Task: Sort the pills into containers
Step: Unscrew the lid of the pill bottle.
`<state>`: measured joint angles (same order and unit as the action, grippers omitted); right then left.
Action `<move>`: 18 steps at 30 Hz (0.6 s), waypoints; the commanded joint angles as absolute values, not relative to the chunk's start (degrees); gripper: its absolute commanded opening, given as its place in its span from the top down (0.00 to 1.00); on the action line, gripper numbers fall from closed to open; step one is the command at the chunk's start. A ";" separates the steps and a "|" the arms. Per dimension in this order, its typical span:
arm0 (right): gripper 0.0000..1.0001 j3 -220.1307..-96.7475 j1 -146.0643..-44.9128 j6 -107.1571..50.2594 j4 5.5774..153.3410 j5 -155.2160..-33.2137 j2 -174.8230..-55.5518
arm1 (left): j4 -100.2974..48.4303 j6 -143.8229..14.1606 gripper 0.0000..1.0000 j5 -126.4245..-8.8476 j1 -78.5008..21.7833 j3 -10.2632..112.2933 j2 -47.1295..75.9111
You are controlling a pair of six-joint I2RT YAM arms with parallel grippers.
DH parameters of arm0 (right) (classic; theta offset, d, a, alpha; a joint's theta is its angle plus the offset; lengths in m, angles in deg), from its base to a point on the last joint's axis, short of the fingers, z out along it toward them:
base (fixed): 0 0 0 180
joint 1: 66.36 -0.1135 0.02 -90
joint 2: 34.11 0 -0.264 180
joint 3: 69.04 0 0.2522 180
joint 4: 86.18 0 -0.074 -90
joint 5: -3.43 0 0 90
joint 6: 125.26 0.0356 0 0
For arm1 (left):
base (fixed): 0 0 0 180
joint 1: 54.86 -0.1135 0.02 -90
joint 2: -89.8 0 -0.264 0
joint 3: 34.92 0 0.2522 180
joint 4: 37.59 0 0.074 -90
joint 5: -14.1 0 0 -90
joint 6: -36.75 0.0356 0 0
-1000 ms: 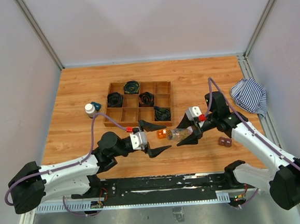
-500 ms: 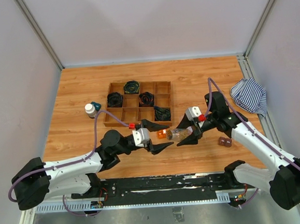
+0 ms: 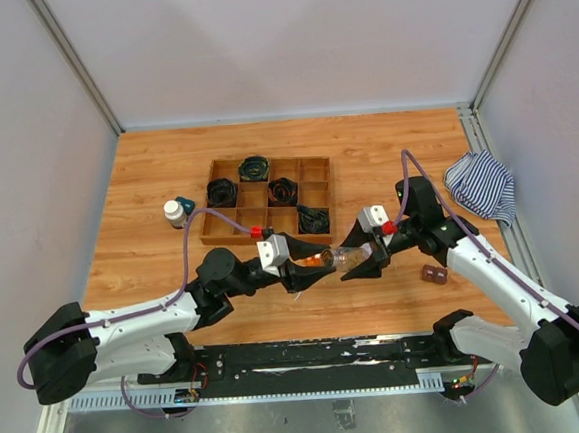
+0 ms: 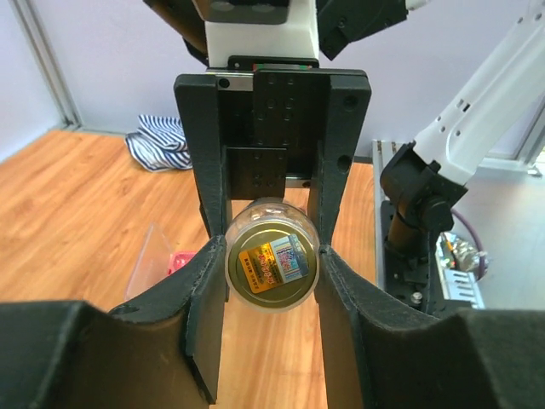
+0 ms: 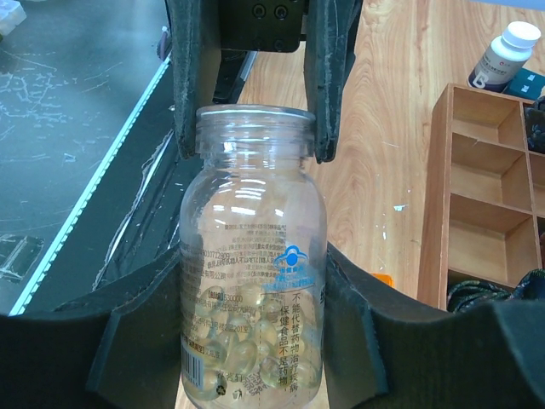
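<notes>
The clear cylindrical pill bottle (image 3: 341, 260) lies sideways between both grippers, just in front of the brown wooden compartment tray (image 3: 314, 171); the left gripper (image 3: 313, 263) is clenched on its cap end, whose gold-orange sticker (image 4: 272, 262) carries print too small to read; the right gripper (image 3: 365, 259) grasps the body, where blue Chinese characters, a blue logo and a barcode sit over yellowish softgels (image 5: 247, 358).
</notes>
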<state>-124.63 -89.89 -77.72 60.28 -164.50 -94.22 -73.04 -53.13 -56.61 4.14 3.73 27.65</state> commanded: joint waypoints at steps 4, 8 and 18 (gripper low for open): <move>0.99 -125.59 -90.88 -78.42 60.38 -164.42 -94.03 | -71.96 -69.84 0.99 -68.50 5.63 5.96 29.02; 0.99 -125.76 -90.91 -78.11 60.41 -163.14 -94.21 | -67.07 -77.47 1.00 -80.61 9.76 7.18 30.76; 0.99 -125.59 -90.80 -74.97 62.54 -161.90 -94.72 | -52.26 -92.43 0.92 -102.02 15.43 13.31 30.50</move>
